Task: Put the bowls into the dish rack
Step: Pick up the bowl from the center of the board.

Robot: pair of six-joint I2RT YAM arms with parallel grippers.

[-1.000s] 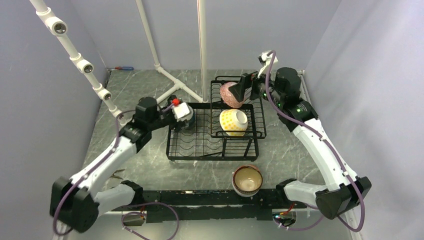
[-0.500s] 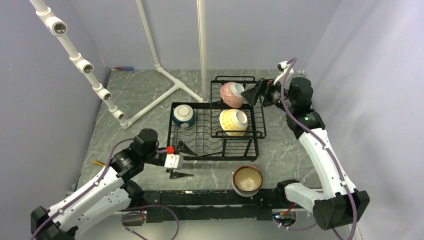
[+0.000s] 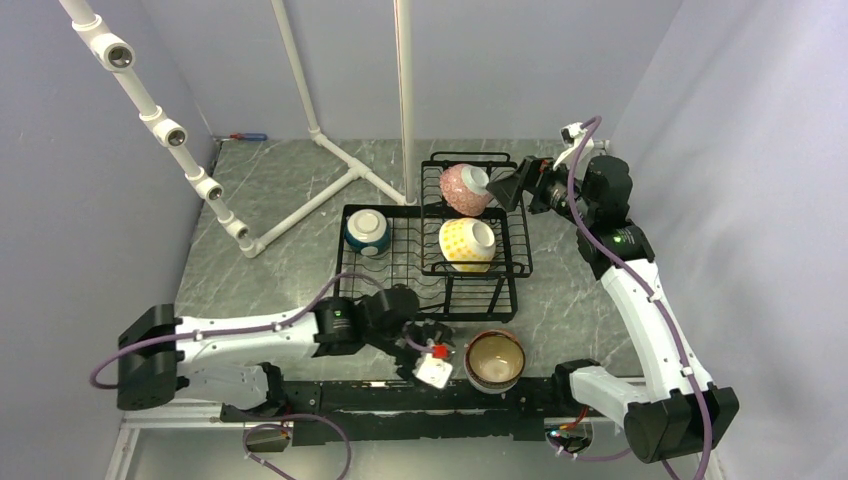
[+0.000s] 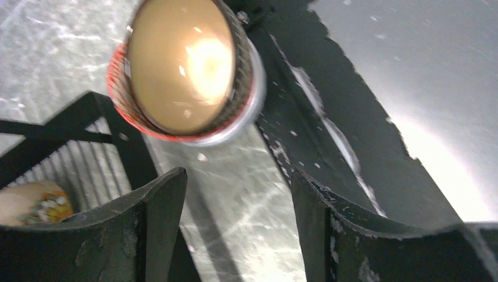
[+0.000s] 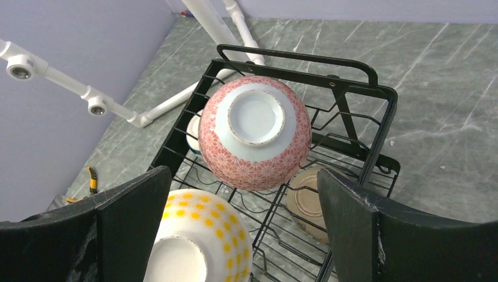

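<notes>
Left arm has swung from the rack's left side down to the near edge. Its gripper (image 4: 238, 176) now hangs wide and empty, just short of the stacked bowls (image 3: 495, 360) on the tabletop (image 3: 290, 200), a brown-rimmed cream one on top. I'd straddle that top rim, one finger inside, and close gently so the bowls beneath stay put. Right gripper (image 3: 503, 187), wide and empty, has barely shifted beside the pink-patterned bowl (image 3: 462, 188) in the dish rack's (image 3: 395, 285) raised basket.

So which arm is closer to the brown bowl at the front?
Left. The left gripper sits just beside the brown bowl, jaws open toward it. The right gripper is far off at the back, by the pink bowl.
</notes>
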